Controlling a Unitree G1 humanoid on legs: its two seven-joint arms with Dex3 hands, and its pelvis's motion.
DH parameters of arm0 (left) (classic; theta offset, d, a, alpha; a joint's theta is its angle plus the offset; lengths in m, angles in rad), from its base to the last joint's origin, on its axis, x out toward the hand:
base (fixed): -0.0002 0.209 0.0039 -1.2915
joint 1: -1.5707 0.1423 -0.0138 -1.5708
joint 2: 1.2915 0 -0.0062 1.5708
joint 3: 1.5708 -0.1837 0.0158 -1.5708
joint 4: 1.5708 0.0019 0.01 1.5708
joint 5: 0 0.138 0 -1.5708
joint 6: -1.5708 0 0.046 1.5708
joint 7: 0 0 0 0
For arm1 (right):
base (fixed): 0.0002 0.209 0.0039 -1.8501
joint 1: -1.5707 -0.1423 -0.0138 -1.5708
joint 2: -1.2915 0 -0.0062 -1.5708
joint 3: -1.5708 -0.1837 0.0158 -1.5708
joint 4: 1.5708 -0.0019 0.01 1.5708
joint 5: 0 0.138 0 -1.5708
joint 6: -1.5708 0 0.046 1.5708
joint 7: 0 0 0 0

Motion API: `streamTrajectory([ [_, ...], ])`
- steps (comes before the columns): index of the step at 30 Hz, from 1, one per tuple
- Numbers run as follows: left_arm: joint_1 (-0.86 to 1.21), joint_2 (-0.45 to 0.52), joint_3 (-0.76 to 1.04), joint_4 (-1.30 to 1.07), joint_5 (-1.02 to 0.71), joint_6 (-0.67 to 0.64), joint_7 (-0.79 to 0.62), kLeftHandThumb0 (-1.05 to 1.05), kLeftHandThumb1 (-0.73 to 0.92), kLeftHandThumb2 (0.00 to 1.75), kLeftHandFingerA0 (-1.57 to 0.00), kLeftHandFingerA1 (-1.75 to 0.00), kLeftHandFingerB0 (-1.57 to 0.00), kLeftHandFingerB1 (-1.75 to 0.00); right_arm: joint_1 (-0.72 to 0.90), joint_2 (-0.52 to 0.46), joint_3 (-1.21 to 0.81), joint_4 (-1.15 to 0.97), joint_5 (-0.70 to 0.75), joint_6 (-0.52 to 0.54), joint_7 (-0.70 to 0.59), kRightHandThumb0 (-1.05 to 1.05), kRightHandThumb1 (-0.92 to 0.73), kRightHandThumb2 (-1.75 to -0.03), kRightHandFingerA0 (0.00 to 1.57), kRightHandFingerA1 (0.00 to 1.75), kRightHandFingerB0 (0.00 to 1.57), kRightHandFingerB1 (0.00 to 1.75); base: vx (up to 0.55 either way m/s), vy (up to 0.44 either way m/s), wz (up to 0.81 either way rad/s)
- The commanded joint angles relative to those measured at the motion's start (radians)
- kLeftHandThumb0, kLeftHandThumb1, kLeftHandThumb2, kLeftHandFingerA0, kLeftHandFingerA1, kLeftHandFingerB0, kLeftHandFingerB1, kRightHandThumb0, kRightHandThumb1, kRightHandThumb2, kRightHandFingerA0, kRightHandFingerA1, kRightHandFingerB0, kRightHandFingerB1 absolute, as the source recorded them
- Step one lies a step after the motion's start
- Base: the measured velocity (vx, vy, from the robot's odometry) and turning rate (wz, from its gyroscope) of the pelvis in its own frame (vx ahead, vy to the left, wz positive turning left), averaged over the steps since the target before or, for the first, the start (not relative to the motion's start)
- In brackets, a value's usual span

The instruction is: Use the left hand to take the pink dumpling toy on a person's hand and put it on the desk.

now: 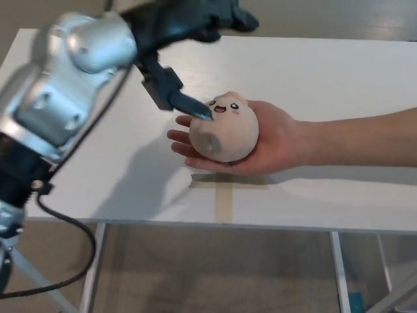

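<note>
A round, pale pink dumpling toy (225,130) with a smiling face rests on a person's upturned palm (281,142), held just above the white desk (345,72). My left hand (182,26) reaches in from the upper left on its silver forearm (71,78). It is open with its fingers spread. Its thumb tip (193,107) is over the toy's upper left side, while the other fingers (238,18) stay above and behind the toy, clear of it. My right hand is out of sight.
The person's bare forearm (365,140) stretches in from the right across the desk. A strip of beige tape (223,201) lies on the desk near its front edge, under the palm. Black cable (62,222) hangs off my left arm.
</note>
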State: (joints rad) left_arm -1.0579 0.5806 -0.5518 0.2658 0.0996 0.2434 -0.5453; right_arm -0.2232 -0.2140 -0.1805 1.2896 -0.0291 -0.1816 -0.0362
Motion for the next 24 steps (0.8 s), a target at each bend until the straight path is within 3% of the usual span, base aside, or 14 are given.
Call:
streamTrajectory([
  [1,-0.048,-0.084,-0.084,0.123,0.176,0.12,-0.017,-0.3,0.19,0.8,0.0,-0.48,0.0,-0.47,0.003,-0.007,-0.001,0.005,0.007,0.025,0.021,-0.25,-0.65,-0.6,0.46,0.4,0.4,0.38,0.0,0.0,0.0],
  [3,-0.054,-0.103,-0.09,0.154,0.186,0.129,-0.015,-0.3,0.19,0.8,0.0,-0.48,0.0,-0.47,0.004,-0.008,0.001,0.004,0.005,0.024,0.021,-0.26,-0.65,-0.6,0.46,0.4,0.39,0.38,0.0,0.0,0.0],
  [4,-0.053,-0.11,-0.091,0.165,0.191,0.131,-0.012,-0.54,0.41,0.54,-0.2,-0.31,-0.16,-0.28,0.004,-0.007,0.002,0.004,0.003,0.024,0.02,-0.26,-0.65,-0.6,0.46,0.4,0.39,0.38,0.0,0.0,0.0],
  [8,-0.055,-0.14,-0.086,0.2,0.215,0.138,-0.008,-0.53,0.42,0.53,-0.2,-0.31,-0.17,-0.28,0.002,-0.007,0.005,0.003,0.002,0.025,0.018,-0.26,-0.65,-0.6,0.45,0.4,0.39,0.38,0.0,0.0,0.0],
  [9,-0.056,-0.153,-0.087,0.213,0.224,0.139,-0.005,-0.28,0.18,0.8,-0.06,-0.5,-0.06,-0.49,0.002,-0.008,0.005,0.002,0.002,0.025,0.019,-0.27,-0.65,-0.6,0.45,0.4,0.39,0.38,0.0,0.0,0.0],
  [10,-0.056,-0.153,-0.087,0.213,0.224,0.139,-0.005,-0.28,0.18,0.8,-0.06,-0.5,-0.06,-0.49,0.002,-0.008,0.005,0.002,0.002,0.025,0.019,-0.27,-0.65,-0.6,0.45,0.4,0.39,0.38,0.0,0.0,0.0],
  [11,-0.054,-0.167,-0.09,0.222,0.234,0.148,-0.004,-0.53,0.41,0.53,-0.2,-0.31,-0.18,-0.28,0.002,-0.009,0.005,0.001,0.002,0.025,0.018,-0.27,-0.65,-0.6,0.45,0.4,0.39,0.37,0.0,0.0,0.0],
  [14,-0.046,-0.189,-0.087,0.23,0.255,0.161,-0.007,-0.52,0.42,0.53,-0.17,-0.3,-0.19,-0.29,0.002,-0.009,0.007,0.001,0.0,0.026,0.017,-0.27,-0.65,-0.6,0.45,0.4,0.39,0.37,0.0,0.0,0.0],
  [15,-0.032,-0.197,-0.087,0.224,0.265,0.165,-0.003,-0.29,0.2,0.8,0.0,-0.49,0.0,-0.46,0.002,-0.008,0.008,0.0,0.001,0.026,0.016,-0.27,-0.65,-0.6,0.45,0.4,0.39,0.37,0.0,0.0,0.0],
  [19,0.001,-0.211,-0.088,0.202,0.289,0.168,0.004,-0.29,0.2,0.8,0.0,-0.48,0.0,-0.46,0.003,-0.008,0.009,-0.002,0.002,0.023,0.018,-0.27,-0.65,-0.6,0.44,0.4,0.38,0.37,0.0,0.0,0.0],
  [20,0.009,-0.214,-0.084,0.198,0.291,0.165,0.003,-0.51,0.41,0.53,-0.21,-0.31,-0.18,-0.29,0.002,-0.009,0.009,-0.002,0.002,0.023,0.018,-0.27,-0.65,-0.6,0.44,0.4,0.39,0.37,0.0,0.0,0.0],
  [21,0.009,-0.214,-0.084,0.198,0.291,0.165,0.003,-0.51,0.41,0.53,-0.21,-0.31,-0.18,-0.29,0.002,-0.009,0.009,-0.002,0.002,0.023,0.018,-0.27,-0.65,-0.6,0.44,0.4,0.39,0.37,0.0,0.0,0.0],
  [22,0.019,-0.218,-0.074,0.2,0.286,0.151,0.005,-0.49,0.41,0.53,-0.5,-0.44,-0.21,-0.3,0.0,-0.009,0.01,-0.001,0.001,0.024,0.018,-0.27,-0.65,-0.6,0.44,0.4,0.38,0.37,0.0,0.0,0.0],
  [24,0.03,-0.223,-0.06,0.203,0.279,0.135,0.007,-0.49,0.41,0.53,-0.5,-0.44,-0.21,-0.3,-0.002,-0.009,0.01,0.0,0.0,0.024,0.018,-0.27,-0.65,-0.6,0.44,0.4,0.38,0.37,0.0,0.0,0.0],
])
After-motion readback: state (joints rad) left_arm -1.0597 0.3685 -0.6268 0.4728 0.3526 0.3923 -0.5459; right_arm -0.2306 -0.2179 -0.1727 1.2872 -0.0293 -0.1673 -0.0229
